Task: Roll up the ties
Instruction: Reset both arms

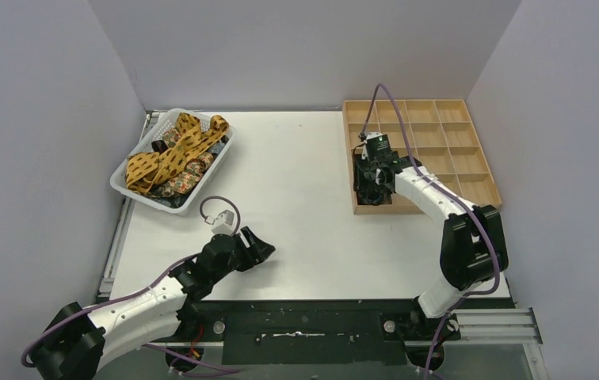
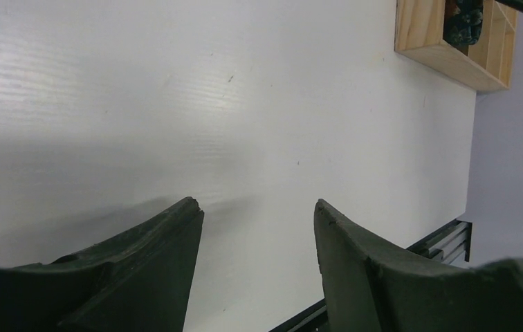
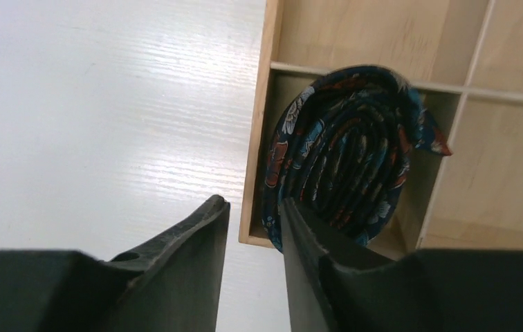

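1. Rolled tie (image 3: 345, 180): dark floral, sitting coiled in the near-left compartment of the wooden tray (image 1: 452, 162), filling it almost wall to wall.
2. Right gripper (image 3: 252, 204): hovering over that corner, jaws slightly apart and clamping nothing. One finger is standing over the roll, the other outside the tray's left wall.
3. Risk: a finger catching the outer lap on the way up, loosening the coil (the fabric may also be springing open by itself). A knock on the wall could be shifting the tray.
4. Left gripper (image 2: 255, 204): hanging over bare counter, jaws wide apart, empty.
5. Unrolled ties (image 1: 171, 154): lying tangled in the white basket (image 1: 219, 165), far left. Several may be lifting out together.
6. Purple cable (image 1: 379, 99): arching above the tray, not obstructing.
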{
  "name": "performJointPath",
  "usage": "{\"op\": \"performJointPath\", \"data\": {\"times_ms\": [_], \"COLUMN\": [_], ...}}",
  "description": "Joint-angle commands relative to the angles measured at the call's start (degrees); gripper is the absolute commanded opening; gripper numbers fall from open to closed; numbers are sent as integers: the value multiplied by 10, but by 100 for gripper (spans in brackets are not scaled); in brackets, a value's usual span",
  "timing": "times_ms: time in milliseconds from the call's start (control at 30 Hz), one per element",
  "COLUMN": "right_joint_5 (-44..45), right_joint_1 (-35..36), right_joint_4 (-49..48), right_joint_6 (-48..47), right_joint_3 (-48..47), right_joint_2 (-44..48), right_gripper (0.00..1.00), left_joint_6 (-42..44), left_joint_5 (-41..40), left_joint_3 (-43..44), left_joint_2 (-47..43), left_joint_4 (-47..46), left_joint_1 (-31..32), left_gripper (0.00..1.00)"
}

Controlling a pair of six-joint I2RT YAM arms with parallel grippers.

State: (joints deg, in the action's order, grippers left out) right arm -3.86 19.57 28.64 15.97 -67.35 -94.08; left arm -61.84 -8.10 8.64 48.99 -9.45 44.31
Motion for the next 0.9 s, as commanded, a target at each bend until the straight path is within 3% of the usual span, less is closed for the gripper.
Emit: {"op": "performJointPath", "data": {"times_ms": [0,67,333,467,533,633,800,867], "right_joint_5": [12,10,5,15,21,74,23,20], "right_joint_1": [-2,-2,-3,-4,-4,-5,-5,-4], "right_joint_4": [-25,-43,-148,-190,-207,-224,-245,-239], "right_joint_6": [-18,-22,-16,2,18,76,46,49], "right_joint_3": [-42,-37,48,101,122,156,187,186], "right_joint_2": [92,134,267,311,329,354,362,359], "right_gripper": [41,48,98,100,100,100,100,100], "left_joint_6": [68,95,181,210,222,248,273,271], "left_joint_5": [-15,-28,-177,-244,-272,-309,-335,-339], "left_joint_3": [94,136,352,418,446,482,500,499], "left_joint_2": [-9,-10,16,21,20,14,-1,-7], "left_joint_4": [81,138,361,436,460,487,502,507], "left_joint_1": [-6,-8,-11,-11,-11,-12,-11,-12], "left_gripper": [61,65,76,78,86,88,89,97]}}
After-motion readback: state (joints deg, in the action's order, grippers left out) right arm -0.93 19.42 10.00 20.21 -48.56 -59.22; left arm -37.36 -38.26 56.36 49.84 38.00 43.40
